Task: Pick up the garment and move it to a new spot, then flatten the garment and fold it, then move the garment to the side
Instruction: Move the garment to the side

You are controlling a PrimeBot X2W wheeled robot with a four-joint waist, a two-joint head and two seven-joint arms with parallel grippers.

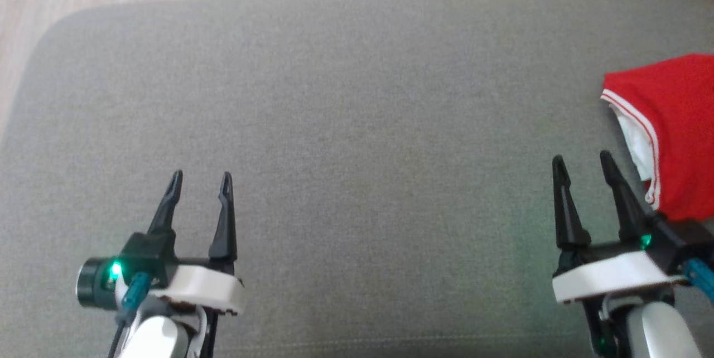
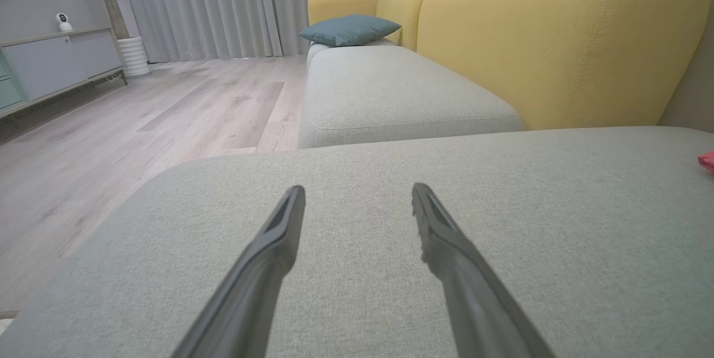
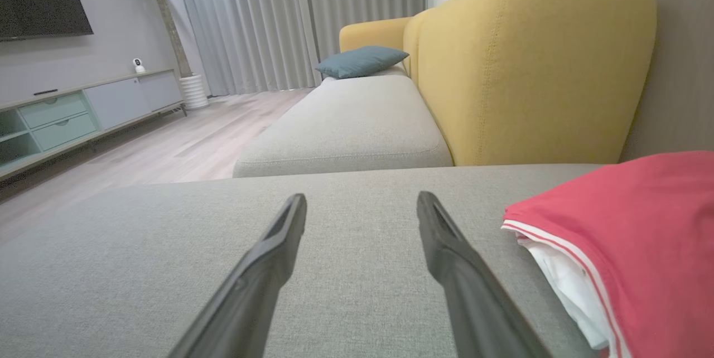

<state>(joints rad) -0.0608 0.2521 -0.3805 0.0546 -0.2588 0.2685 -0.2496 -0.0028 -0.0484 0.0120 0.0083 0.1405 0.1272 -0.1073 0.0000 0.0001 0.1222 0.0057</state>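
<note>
Red garment [image 1: 678,118] on grey cushion [image 1: 357,96] beside right end effector [image 1: 581,157], left end effector [image 1: 202,175] well apart, both spread empty

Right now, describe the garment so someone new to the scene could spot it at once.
Find the wide grey seat cushion before the robot, yellow backrest beyond it. At its right side, just right of the open right gripper, lies the garment. It is the one red thing there, with white striped trim and white fabric at its edge.
</note>
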